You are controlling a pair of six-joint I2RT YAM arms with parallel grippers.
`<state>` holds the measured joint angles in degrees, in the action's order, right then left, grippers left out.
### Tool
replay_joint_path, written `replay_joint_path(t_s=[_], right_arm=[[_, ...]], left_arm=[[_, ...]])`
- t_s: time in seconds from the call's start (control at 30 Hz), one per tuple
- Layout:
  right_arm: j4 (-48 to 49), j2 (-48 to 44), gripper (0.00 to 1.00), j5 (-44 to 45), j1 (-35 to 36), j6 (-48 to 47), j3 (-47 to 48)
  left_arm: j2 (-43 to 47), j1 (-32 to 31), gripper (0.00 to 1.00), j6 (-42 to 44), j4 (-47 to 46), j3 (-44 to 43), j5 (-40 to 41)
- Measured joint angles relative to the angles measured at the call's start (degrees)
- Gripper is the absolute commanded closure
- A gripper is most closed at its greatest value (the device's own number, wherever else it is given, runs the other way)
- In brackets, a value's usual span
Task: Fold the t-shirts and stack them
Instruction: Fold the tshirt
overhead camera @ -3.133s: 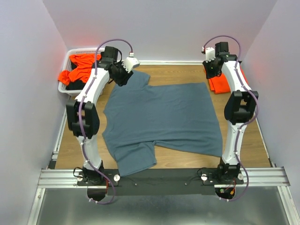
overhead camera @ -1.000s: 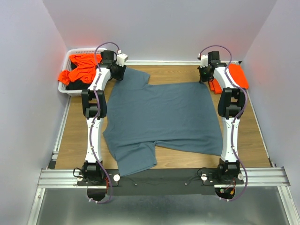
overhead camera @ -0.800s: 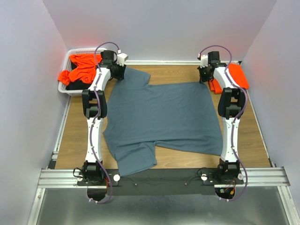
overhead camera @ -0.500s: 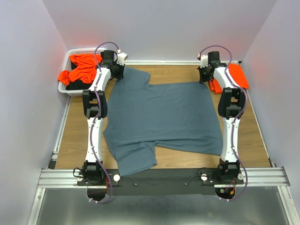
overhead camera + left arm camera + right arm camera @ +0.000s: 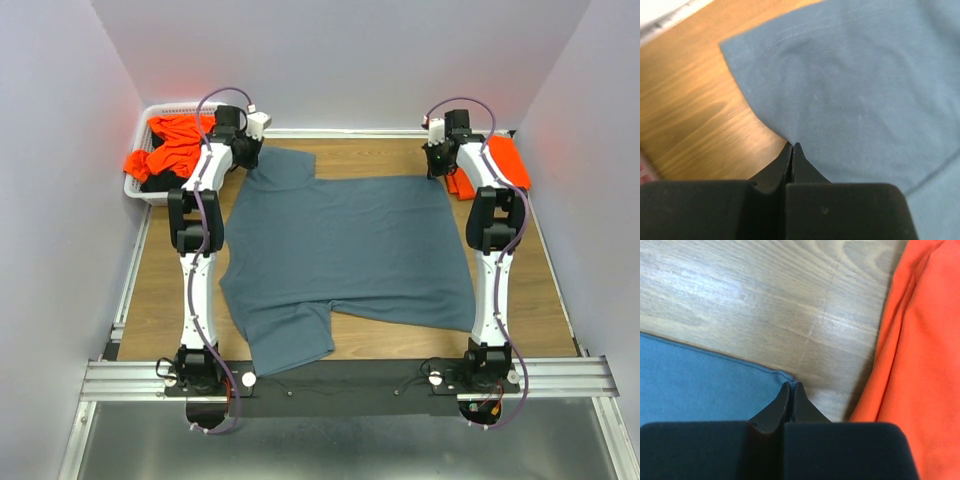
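Blue-grey t-shirt: spread flat, fills the middle of the wooden table. Long axis runs left to right in the overhead view, with the sleeves at the left and the straight hem at the right. One sleeve points to the upper left, the other to the lower left. Cloth is soft, matte and plain, with a few shallow wrinkles and a stitched hem line along the sleeve edge.

Table: pale wood grain, a faint seam showing in the right wrist view.

Basket: white slotted plastic, upper left of the frame. It holds crumpled orange t-shirts, one draped over the rim.

Folded orange t-shirt: upper right, lying flat just beside the blue-grey hem corner. Apart from it, a strip of bare wood between.

Left gripper: fingertips pressed together right on the curved edge of the upper-left sleeve. Looks like a pinch on the cloth edge.

Right gripper: fingertips together on the upper-right hem corner, with a small pucker of blue cloth at the tips.

Key relation: both grippers sit on the shirt's top edge, one at each end of the long axis, each arm on its own side. The whole body of the shirt lies below them in the frame. Judgement: the next move is likely to carry that top edge down over the body.
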<state>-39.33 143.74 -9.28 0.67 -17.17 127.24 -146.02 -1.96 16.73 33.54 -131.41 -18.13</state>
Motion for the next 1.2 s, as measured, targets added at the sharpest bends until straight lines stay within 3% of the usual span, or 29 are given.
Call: replay_joint_path(t_s=[0.43,0.8,1.2], right_arm=[[-1.4,-8.1,0.99,-0.5,-2.3,-1.0,-1.1],[-1.4,-15.6,1.00,-1.6,-2.4,-3.2,-11.2],[-2.0,-22.8,0.99,-2.3,-2.6,-5.4,-20.0]], left_arm=[[16.6,0.8,1.00,3.9,-3.2,7.4,-3.0],[26.7,0.9,1.00,7.3,-4.1,27.1,-3.6],[43.3,0.9,1.00,9.2,-5.7,45.2,-3.6]])
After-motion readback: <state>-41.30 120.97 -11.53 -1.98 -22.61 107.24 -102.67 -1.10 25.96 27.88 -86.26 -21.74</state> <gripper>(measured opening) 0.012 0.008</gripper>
